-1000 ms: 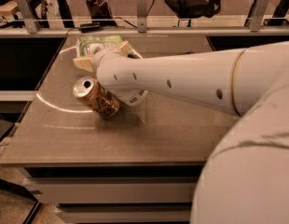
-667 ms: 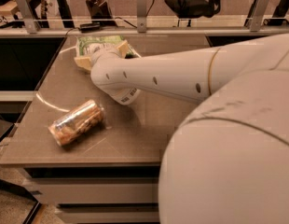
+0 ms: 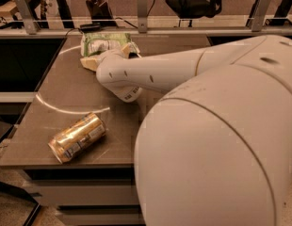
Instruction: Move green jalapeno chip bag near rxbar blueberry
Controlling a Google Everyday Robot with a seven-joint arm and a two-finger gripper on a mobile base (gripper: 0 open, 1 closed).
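Near the front left corner of the counter (image 3: pixel 61 86) we note a tan-gold drink can (image 3: pixel 76 136) lying on its side, well apart from everything else. Further back, by the far edge, the green jalapeno chip bag (image 3: pixel 104 42) lies with its white panel up. The tool (image 3: pixel 127 50) sits at the bag's near right side, touching or just beside it. It is open, with its fingers spread wide. The white arm (image 3: pixel 174 69) reaches in from the right, stretched leftward low over the counter, its bulky upper segment filling the lower right foreground.
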